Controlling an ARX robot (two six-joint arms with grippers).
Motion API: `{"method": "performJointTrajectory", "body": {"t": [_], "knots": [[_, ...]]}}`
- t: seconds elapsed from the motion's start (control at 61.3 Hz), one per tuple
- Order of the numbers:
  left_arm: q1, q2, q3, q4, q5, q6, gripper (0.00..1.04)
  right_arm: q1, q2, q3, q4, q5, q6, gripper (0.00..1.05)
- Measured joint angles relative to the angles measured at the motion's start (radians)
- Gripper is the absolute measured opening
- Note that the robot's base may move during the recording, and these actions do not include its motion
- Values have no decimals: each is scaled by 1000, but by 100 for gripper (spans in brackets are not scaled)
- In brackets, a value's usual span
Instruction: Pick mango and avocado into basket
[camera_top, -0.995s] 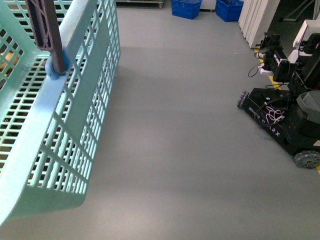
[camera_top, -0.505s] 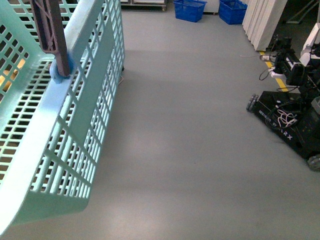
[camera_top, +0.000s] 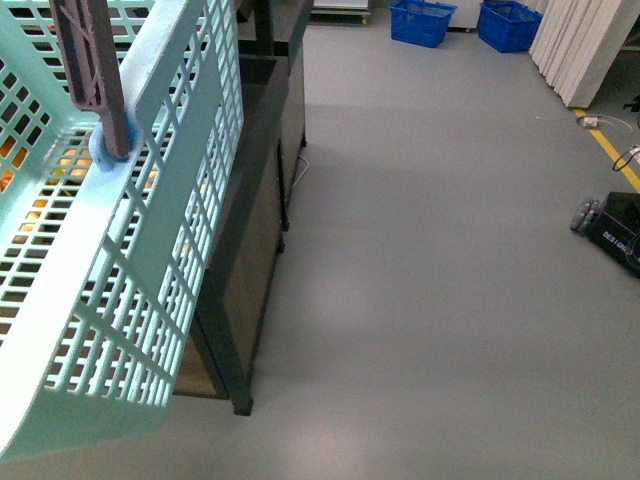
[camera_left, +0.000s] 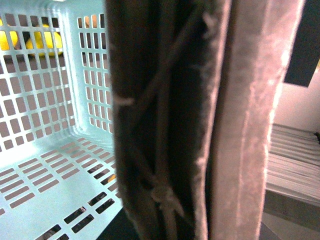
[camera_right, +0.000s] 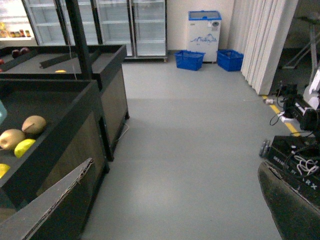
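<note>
Teal plastic basket (camera_left: 45, 165) with slotted lattice walls and floor fills the left wrist view, and its brown swing handle (camera_left: 160, 125), bound with pale zip ties, stands close to that camera, with the left gripper's jaws clamped on it. We see the right gripper (camera_right: 175, 164) with its jaws spread wide and nothing between them, over grey floor (camera_right: 200, 140). Through the basket's far wall we make out blurred yellow fruits (camera_left: 45, 41) outside it; we cannot tell what kind they are. From the front view the basket sits tilted at the left, close to the camera, its handle rising from a blue pivot (camera_top: 108, 145) on the rim. Just behind it runs a black display counter (camera_top: 262, 200). In the right wrist view such a counter holds two brownish round fruits (camera_right: 32, 124) and a yellow-green fruit (camera_right: 24, 147) just beside them. Two blue crates (camera_top: 422, 20) stand far off on the floor.
</note>
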Motion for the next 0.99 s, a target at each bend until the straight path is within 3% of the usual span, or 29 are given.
{"method": "performJointTrajectory", "body": {"t": [0.995], "knots": [[1,0,-1,0,0,0,15,0,0,0,0,2,0,96]]}}
